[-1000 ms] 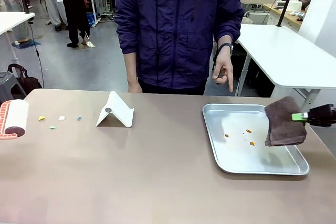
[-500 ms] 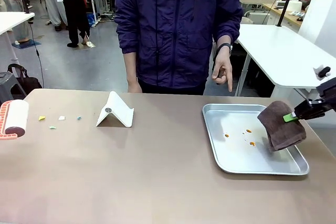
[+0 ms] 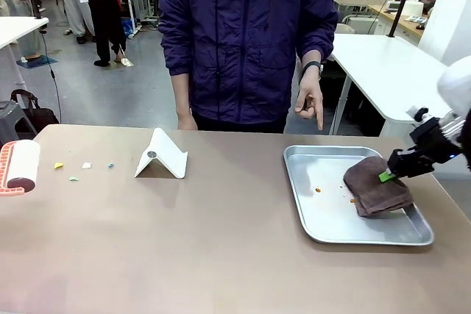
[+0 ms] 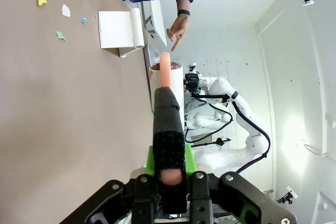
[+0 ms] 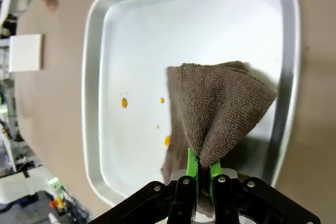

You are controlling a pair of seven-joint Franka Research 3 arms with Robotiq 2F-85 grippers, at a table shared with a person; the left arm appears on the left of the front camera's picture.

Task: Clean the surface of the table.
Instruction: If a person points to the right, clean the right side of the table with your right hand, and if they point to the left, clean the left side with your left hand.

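Tan table (image 3: 221, 248) fills front view, long axis left-right btw robot & person. R gripper (image 3: 385, 176) is clamped on brown cloth (image 3: 372, 193) on tray (image 3: 309, 218); L gripper (image 4: 169, 167) grips lint roller (image 4: 167, 77) handle.

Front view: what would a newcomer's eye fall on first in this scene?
First the right claw, shut on a brown cloth that lies in the silver tray at the right end of the table, beside small orange crumbs. Then the person's hand pointing down at the tray from the far side. At the left edge, the left claw holds a lint roller, near coloured paper scraps.
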